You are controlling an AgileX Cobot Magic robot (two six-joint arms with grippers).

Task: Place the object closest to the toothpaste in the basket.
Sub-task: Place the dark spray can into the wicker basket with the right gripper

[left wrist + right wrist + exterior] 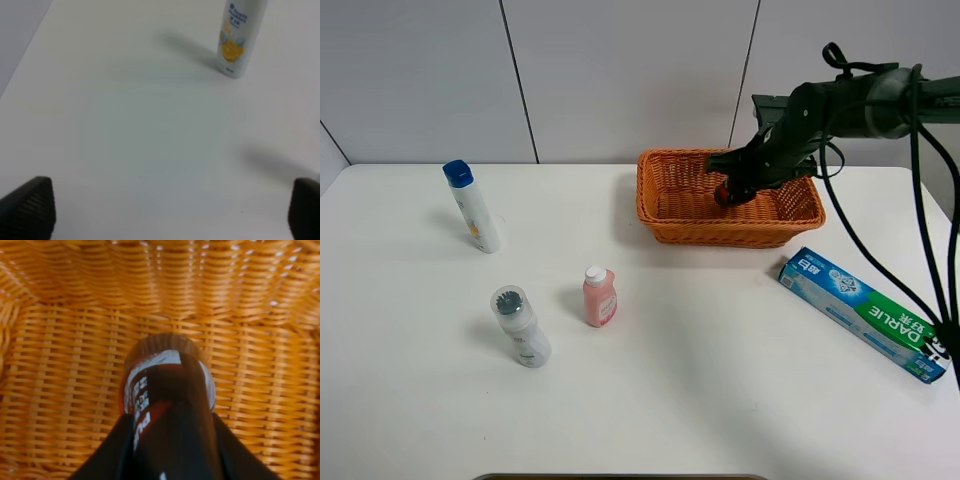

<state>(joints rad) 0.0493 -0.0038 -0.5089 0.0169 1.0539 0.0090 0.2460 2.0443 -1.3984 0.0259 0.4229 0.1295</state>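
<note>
My right gripper is inside the orange wicker basket at the back right, shut on a dark bottle with a red and white label. In the right wrist view the bottle hangs just above the basket's woven floor. The toothpaste box, blue and green, lies on the table to the right of the basket. My left gripper is out of the high view; in the left wrist view its fingertips stand wide apart over bare table, empty.
A white bottle with a blue cap stands at the back left, also in the left wrist view. A small pink bottle and a white spray bottle stand in the middle left. The table's front edge is near.
</note>
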